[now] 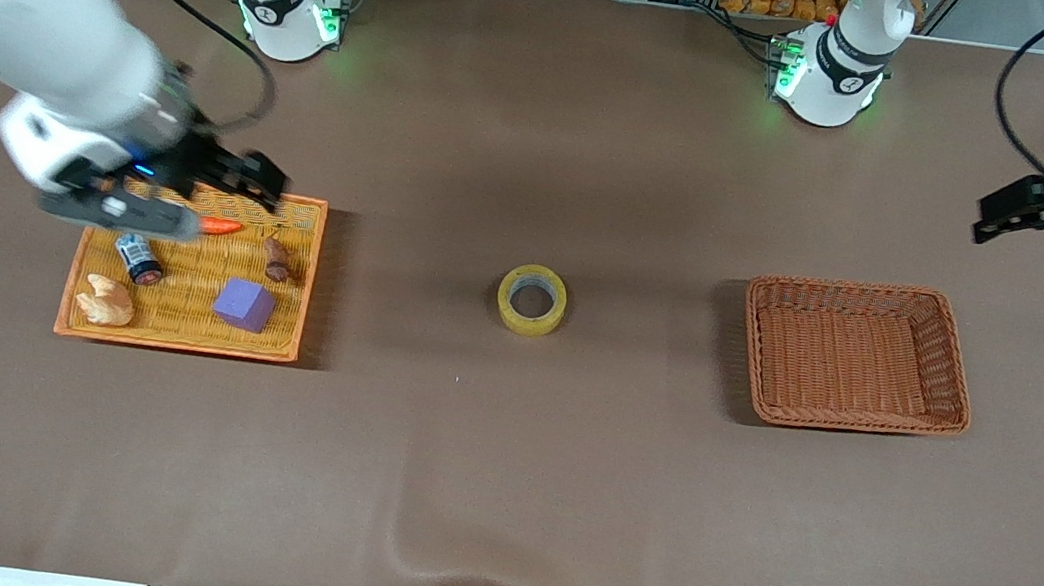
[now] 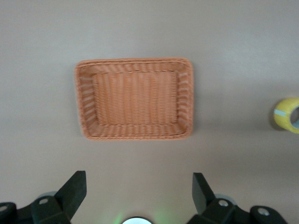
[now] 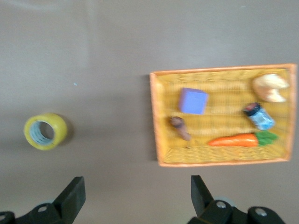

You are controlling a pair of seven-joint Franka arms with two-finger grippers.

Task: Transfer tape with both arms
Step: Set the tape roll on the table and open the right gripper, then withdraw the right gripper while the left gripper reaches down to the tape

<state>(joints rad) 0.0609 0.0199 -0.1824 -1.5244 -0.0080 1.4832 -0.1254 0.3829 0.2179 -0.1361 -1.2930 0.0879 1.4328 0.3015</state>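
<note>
Both tools, left point(image 1: 1001, 213) and right point(image 1: 254, 182), gape over brown table point(image 1: 496, 491); tape point(image 1: 532, 299) lies free.

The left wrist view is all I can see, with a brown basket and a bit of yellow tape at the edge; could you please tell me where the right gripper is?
Observer: The right gripper hangs open over the orange tray.
Operator: What lies in that tray?
Observer: A purple cube, a carrot, a small jar and more.
Operator: Is the tape held?
Observer: No, the tape lies flat on the table between the tray and the brown basket.
</note>
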